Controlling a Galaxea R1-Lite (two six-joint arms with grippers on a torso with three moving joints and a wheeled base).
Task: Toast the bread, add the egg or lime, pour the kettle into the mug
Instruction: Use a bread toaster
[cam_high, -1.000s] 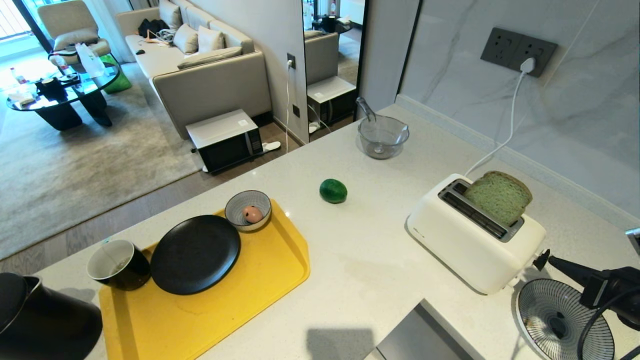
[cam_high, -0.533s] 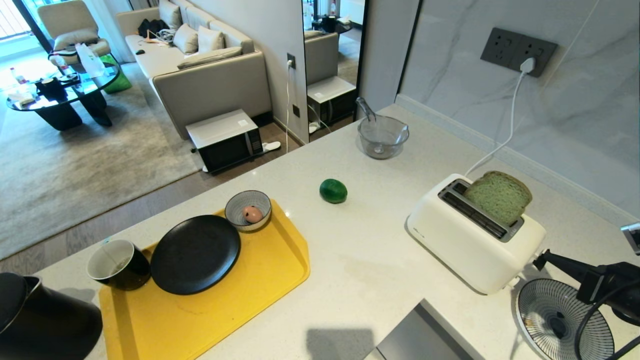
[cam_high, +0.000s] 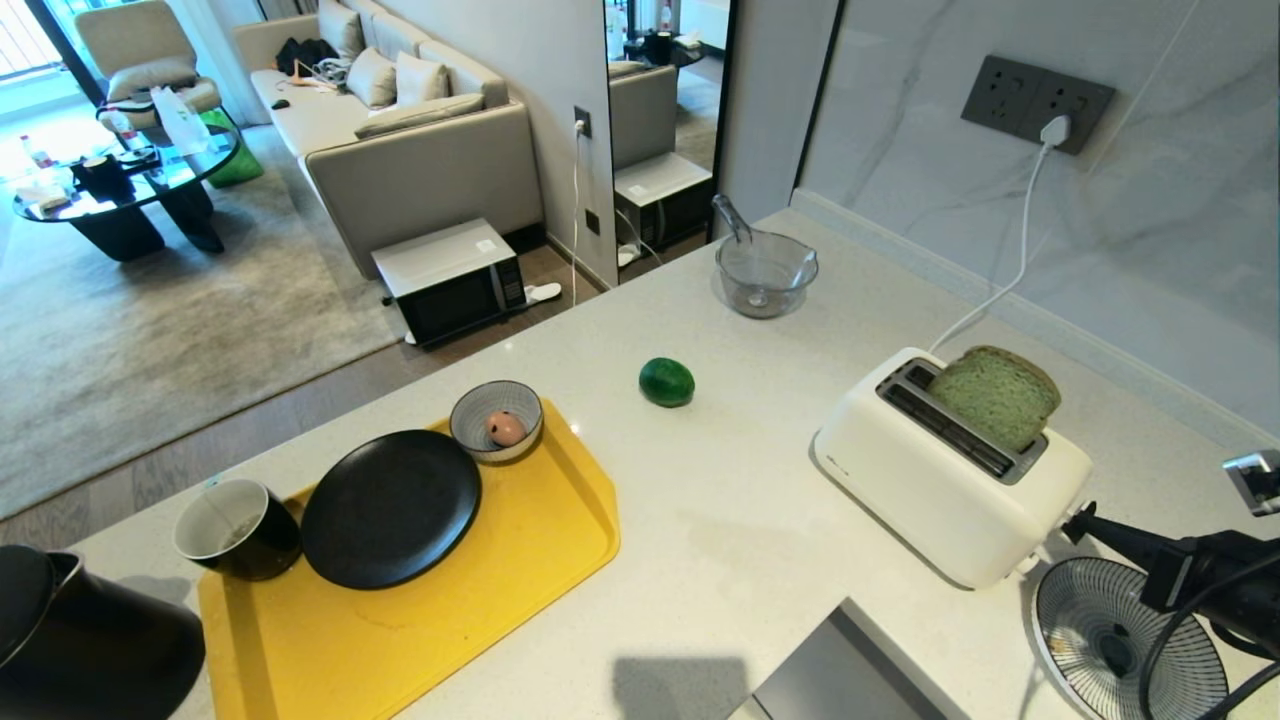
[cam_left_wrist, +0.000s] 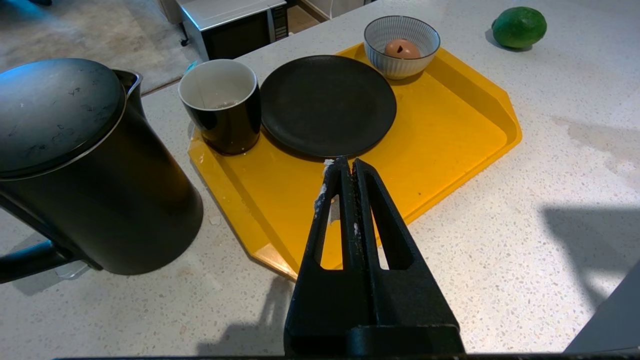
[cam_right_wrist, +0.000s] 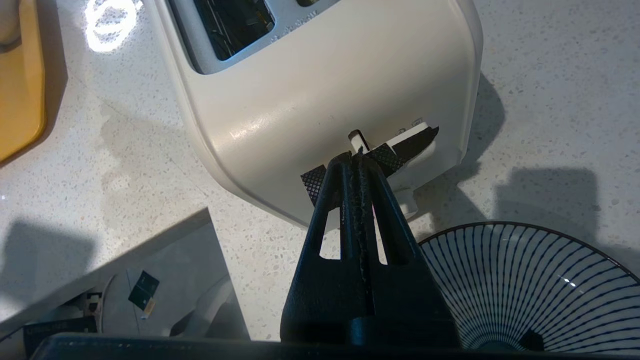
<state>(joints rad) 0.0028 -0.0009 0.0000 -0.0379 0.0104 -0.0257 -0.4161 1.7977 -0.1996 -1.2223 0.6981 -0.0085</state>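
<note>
1. With my right gripper (cam_right_wrist: 358, 156) pressed shut and holding nothing, its tip sits at the lever on the end face of the boxy white plastic two-slot toaster (cam_high: 950, 470); I judge the coming move is a downward push on that lever.
2. From the gripper tip, the small white lever (cam_right_wrist: 356, 138) lies straight ahead, touching or nearly so. I cannot tell which. The lever's travel runs down the toaster's end face, and the toaster's long axis points away from the gripper.
3. Standing tall in the slot nearer the wall is the square slice of pale green bread with a brown crust (cam_high: 998, 393), so toasting looks not yet started.
4. My left gripper (cam_left_wrist: 348, 167) is parked short of the yellow plastic tray (cam_left_wrist: 450, 125), fingers together and empty. The right arm is far nearer the toaster.
5. Near the left gripper, the tall matte black kettle (cam_left_wrist: 90, 165) stands on the white speckled counter (cam_high: 740, 500) beside the small black mug with a white inside (cam_left_wrist: 222, 107), which sits on the tray. The glossy dark green lime (cam_high: 667, 382) lies alone on the counter, well apart from both grippers.
6. The right wrist view shows the lever and gripper tip together; the head view shows the bread's height, which that wrist view misses.
</note>
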